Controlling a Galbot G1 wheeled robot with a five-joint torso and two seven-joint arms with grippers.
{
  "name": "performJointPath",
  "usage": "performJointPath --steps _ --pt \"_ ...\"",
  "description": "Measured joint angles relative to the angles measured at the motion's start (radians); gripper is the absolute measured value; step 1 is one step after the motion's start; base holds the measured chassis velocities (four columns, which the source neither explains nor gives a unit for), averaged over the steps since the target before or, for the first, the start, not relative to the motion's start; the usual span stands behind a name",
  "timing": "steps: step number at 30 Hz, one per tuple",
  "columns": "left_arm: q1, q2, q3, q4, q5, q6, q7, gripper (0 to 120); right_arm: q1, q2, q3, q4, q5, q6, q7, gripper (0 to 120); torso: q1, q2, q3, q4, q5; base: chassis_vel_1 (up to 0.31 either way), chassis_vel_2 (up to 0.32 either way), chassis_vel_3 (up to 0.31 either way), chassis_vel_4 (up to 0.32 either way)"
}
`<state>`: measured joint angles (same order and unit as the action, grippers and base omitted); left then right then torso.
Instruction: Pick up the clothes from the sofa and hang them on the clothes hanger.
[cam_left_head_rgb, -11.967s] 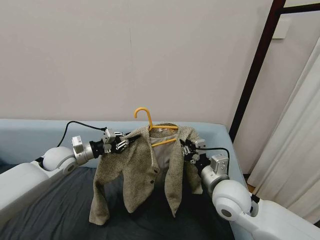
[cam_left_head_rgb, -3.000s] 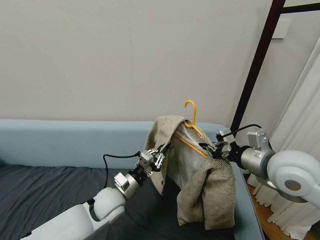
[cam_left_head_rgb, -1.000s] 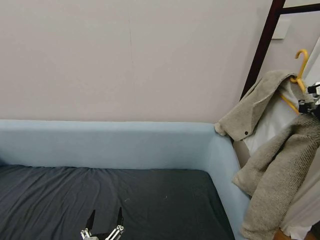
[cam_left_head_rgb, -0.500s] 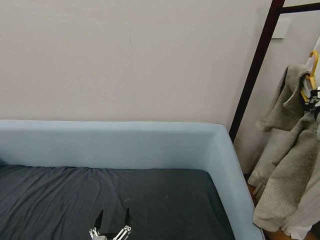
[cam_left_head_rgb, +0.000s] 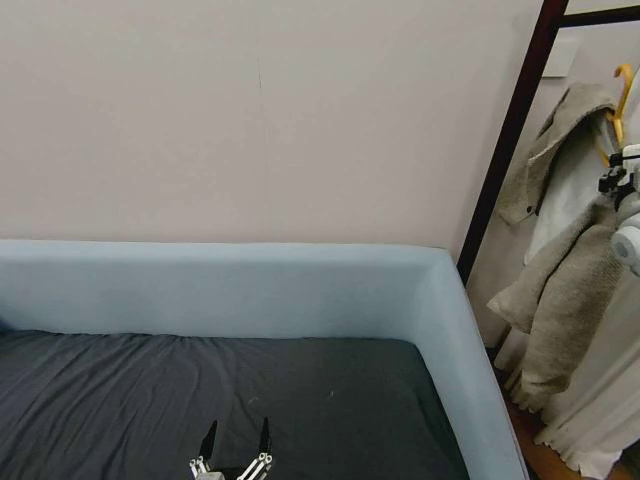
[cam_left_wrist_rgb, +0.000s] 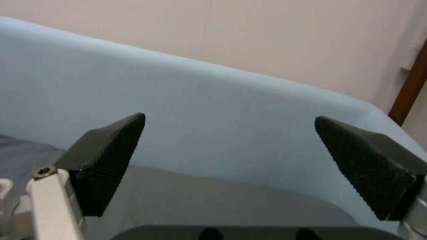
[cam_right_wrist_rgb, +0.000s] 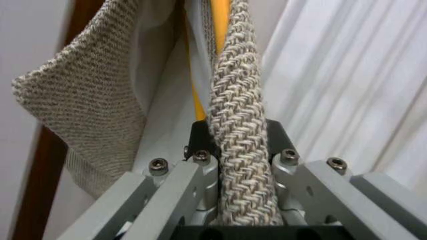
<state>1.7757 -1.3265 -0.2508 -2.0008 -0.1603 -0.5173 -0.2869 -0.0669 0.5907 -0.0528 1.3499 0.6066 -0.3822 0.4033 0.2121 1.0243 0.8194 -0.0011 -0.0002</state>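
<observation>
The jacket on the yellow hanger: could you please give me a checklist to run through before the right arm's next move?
1. Right gripper grip: jaws shut on the jacket fabric, beside the yellow hanger: ok.
2. Hook over the rack's top bar: in the head view the hook shows below the bar: not ok.
3. Jacket off the sofa: ok.
4. Left gripper open, empty, low over the sofa: ok.
5. Both shoulders seated on the hanger: cannot tell.

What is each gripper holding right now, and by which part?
Right gripper pinches a fold of the jacket beside its yellow hanger; left gripper holds nothing.
</observation>
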Motion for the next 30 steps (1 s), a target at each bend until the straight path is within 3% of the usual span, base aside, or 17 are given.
performJointPath --steps 8,18,30 --pt "0.007 -0.001 -0.016 -0.006 -0.001 -0.005 -0.002 100 0.132 0.009 -0.088 0.004 0.002 -0.051 0.001 8 0.0 0.0 0.0 -0.0004 -0.0002 0.0 0.0 0.0 0.0" --pt "0.007 -0.001 -0.013 -0.013 -0.001 -0.011 -0.005 100 0.388 -0.021 -0.272 0.036 0.249 -0.295 0.065 8 0.0 0.0 0.0 -0.0007 -0.0001 0.0 0.0 0.0 0.0" --pt "0.015 0.006 0.001 -0.021 0.007 -0.022 -0.006 100 0.601 0.056 -0.439 -0.033 0.434 -0.355 0.207 8 0.0 0.0 0.0 -0.0003 -0.0001 0.0 0.0 0.0 0.0"
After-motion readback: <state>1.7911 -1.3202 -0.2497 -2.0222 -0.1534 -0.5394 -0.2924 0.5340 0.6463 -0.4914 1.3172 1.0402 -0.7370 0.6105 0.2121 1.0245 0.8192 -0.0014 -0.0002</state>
